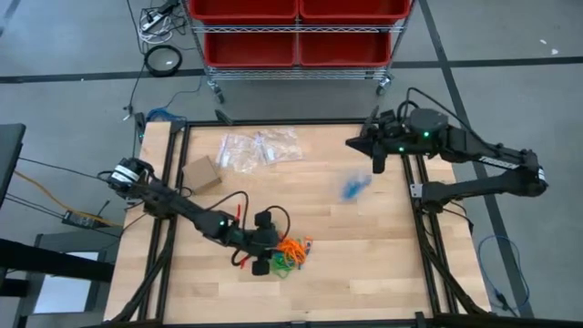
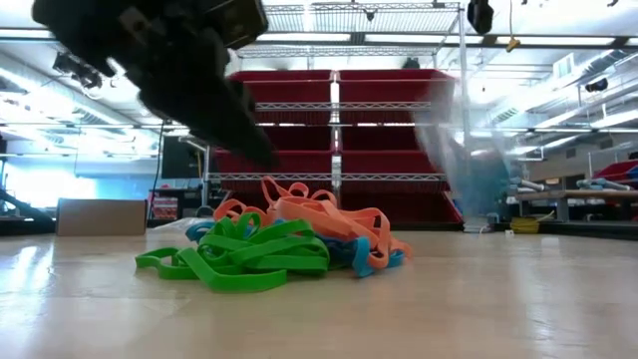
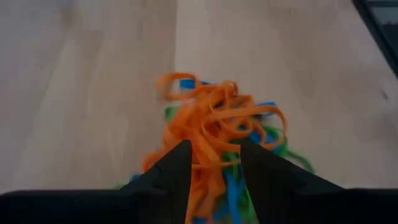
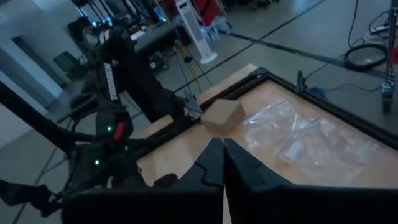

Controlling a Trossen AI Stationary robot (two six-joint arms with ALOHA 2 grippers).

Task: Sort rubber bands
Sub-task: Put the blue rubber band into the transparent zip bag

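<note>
The rubber bands [image 1: 291,251] lie in one tangled pile of orange, green and blue loops [image 2: 284,244] on the wooden table, toward its near edge. My left gripper [image 3: 211,146] stands open just above the pile's left side [image 1: 271,251], slanting down, with orange bands showing between its fingers; in the low view its fingers [image 2: 254,145] are clear of the pile. A blurred blue clump in something clear [image 1: 355,187] [image 2: 469,165] shows right of centre, hanging from my right gripper. My right gripper [image 1: 353,143] [image 4: 222,146] is shut on the edge of that clear thing, high at the far right.
Clear plastic bags [image 1: 260,148] [image 4: 298,134] lie at the far middle of the table, with a small cardboard box [image 1: 202,173] [image 4: 222,116] to their left. A rack of red bins [image 1: 296,32] stands beyond the far edge. Bare wood lies between pile and right edge.
</note>
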